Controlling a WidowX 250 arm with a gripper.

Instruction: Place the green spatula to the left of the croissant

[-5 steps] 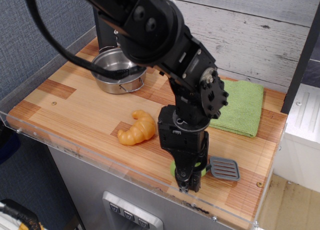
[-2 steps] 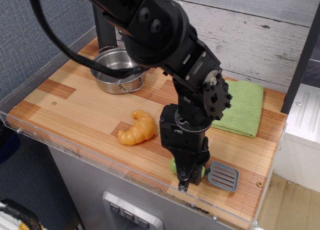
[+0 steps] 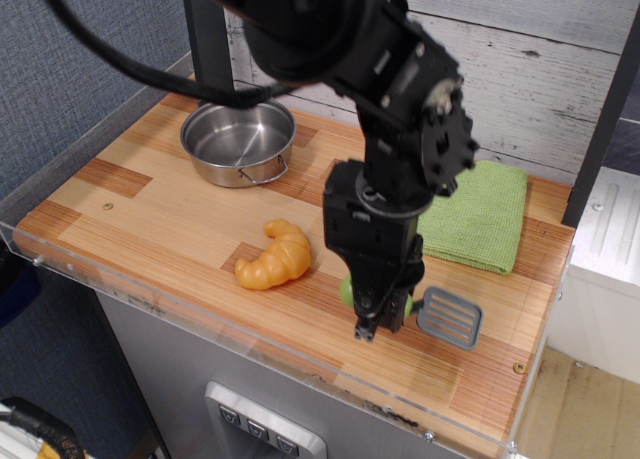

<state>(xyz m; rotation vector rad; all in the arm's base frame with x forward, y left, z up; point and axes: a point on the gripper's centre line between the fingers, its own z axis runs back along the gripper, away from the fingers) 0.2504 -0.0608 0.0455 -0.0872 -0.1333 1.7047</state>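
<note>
The green spatula (image 3: 449, 317) has its lime-green handle between my gripper's fingers, and its grey slotted blade sticks out to the right. My gripper (image 3: 379, 317) points down and is shut on the handle, holding the spatula just above the wooden counter near its front edge. Most of the handle is hidden behind the fingers. The orange-yellow croissant (image 3: 275, 257) lies on the counter a short way left of the gripper, apart from it.
A steel pot (image 3: 238, 142) stands at the back left. A square green woven cloth (image 3: 478, 215) lies at the back right, behind the arm. The counter (image 3: 130, 214) has a clear plastic rim along its front and right edges.
My gripper has risen and moved slightly back from the front edge with the spatula in it; the blade has lifted and come up with it. The croissant has not moved.
</note>
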